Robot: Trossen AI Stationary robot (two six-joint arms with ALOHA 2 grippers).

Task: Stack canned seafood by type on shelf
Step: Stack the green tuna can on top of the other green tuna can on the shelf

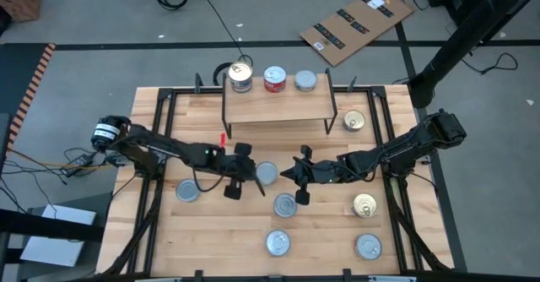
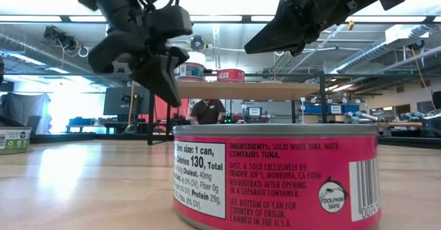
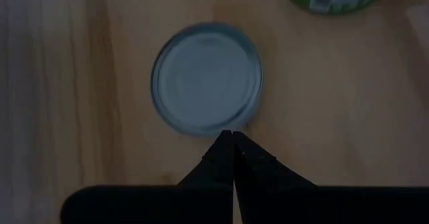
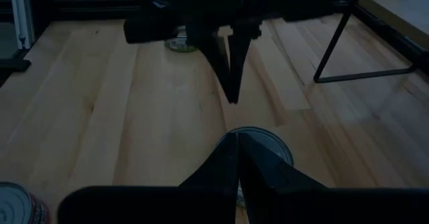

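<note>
Finds the left gripper point(image 3: 232, 135) pinched shut on nothing, tips poised just short of the rim of a plain silver-topped tin point(image 3: 206, 78) standing upright on the tabletop point(image 1: 202, 231). Finds the right gripper point(image 4: 236, 138) likewise clamped together and empty, facing in from the opposite side, so places that same tin between the two sets of fingers at mid-table, in front of the shelf point(image 1: 277, 105) and well apart from it. Judges the left arm marginally the nearer and better lined up, though calls it close. Notes no long axis to favour: round, squat, lid up, so equally graspable across any diameter once the jaws part. Requires that parting first, then a drop around the sides. Counts three sorts already up on the shelf: a gold-topped stack point(image 1: 240, 77), a red-labelled tin point(image 1: 275, 78) and a silver-topped tin point(image 1: 305, 81), the last seemingly the destination for this one. Leaves other tins scattered over the table, two gold-lidded ones point(image 1: 354, 122) towards the right arm's side. Reads, on a pink-labelled tin point(image 2: 275, 178) close to the low camera: "Serv. size: 1 can", "Calories 130", "INGREDIENTS: SOLID WHITE TUNA, WATER. CONTAINS TUNA.", "DIST. & SOLD EXCLUSIVELY BY: TRADER JOE'S, MONROVIA, CA", "REFRIGERATE AFTER OPENING IN A SEPARATE CONTAINER", plus a "DOLPHIN SAFE" badge. Makes out no writing on the silver lid itself.
</note>
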